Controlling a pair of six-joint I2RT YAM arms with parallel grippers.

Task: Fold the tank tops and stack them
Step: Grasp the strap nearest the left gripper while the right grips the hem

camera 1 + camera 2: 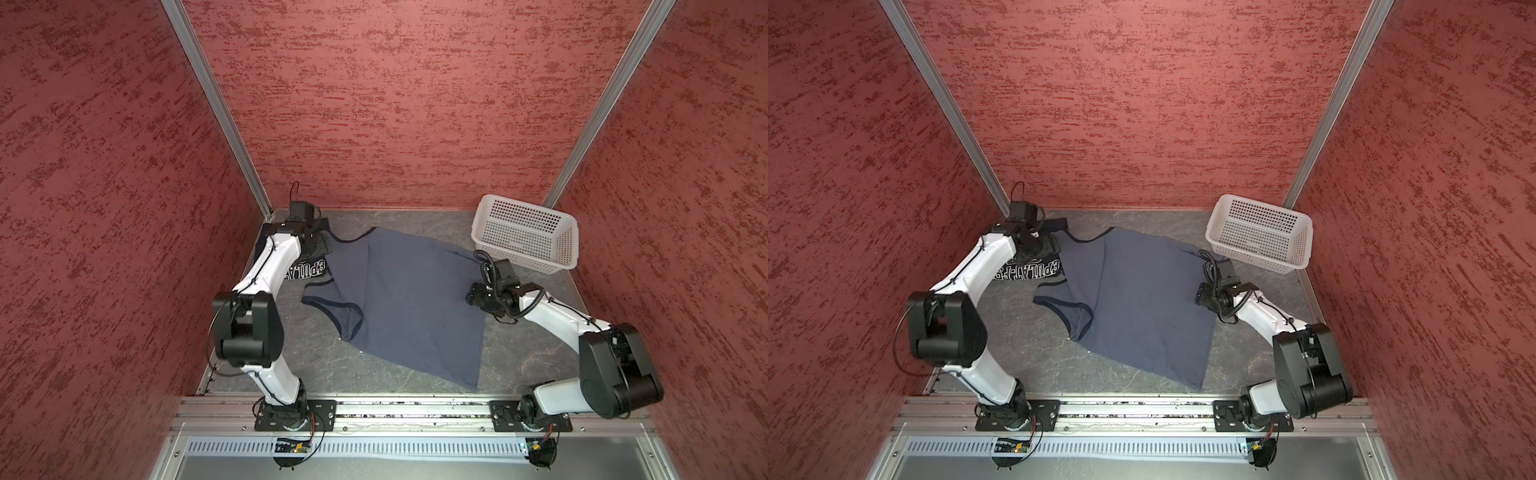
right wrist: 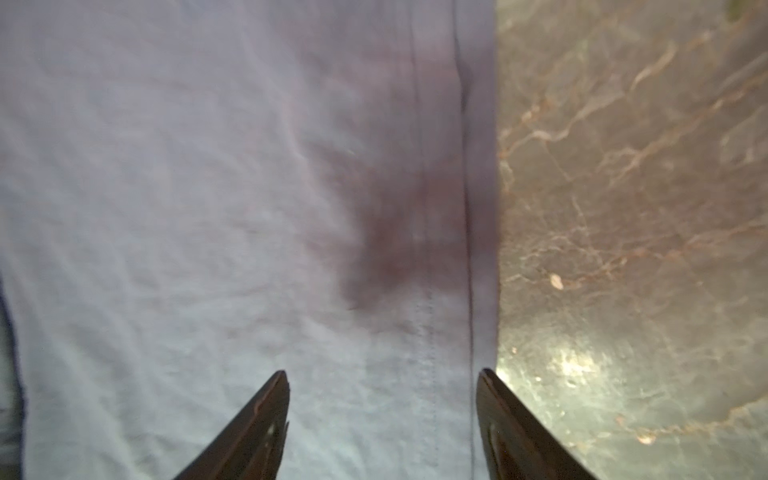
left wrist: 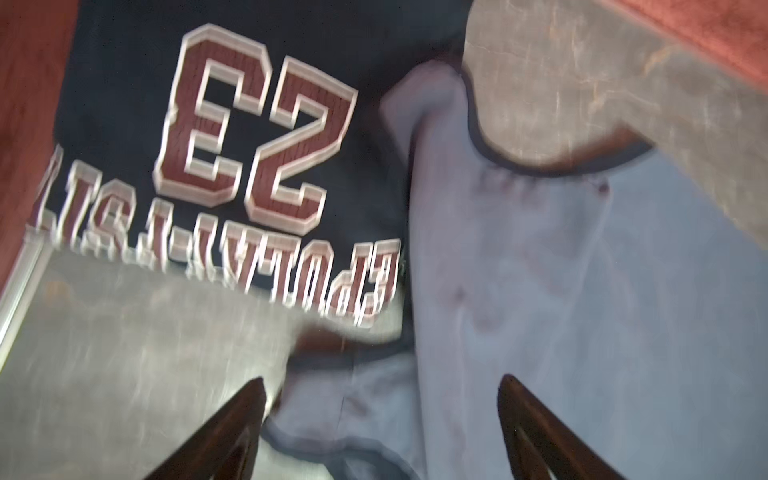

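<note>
Right fingers (image 2: 257,432) apart over slate top (image 2: 208,208)

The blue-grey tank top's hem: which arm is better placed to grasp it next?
Right, probably. The right claw hangs open directly over the hem edge of the blue-grey tank top. The left claw, also open, is at the far strap end, beside the navy tank top.

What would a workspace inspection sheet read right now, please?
Surface: grey marbled table, bare around the cloth.
Job's things: slate blue-grey tank top spread across the middle; navy tank top, print up, far left beside it.
Clutter: white basket, far right corner, nothing seen inside.
Tools: left tool open above both tops; right tool open over the slate top's edge.
Cables: black cable looped at right wrist.
Surroundings: red textured walls, metal rail in front.
</note>
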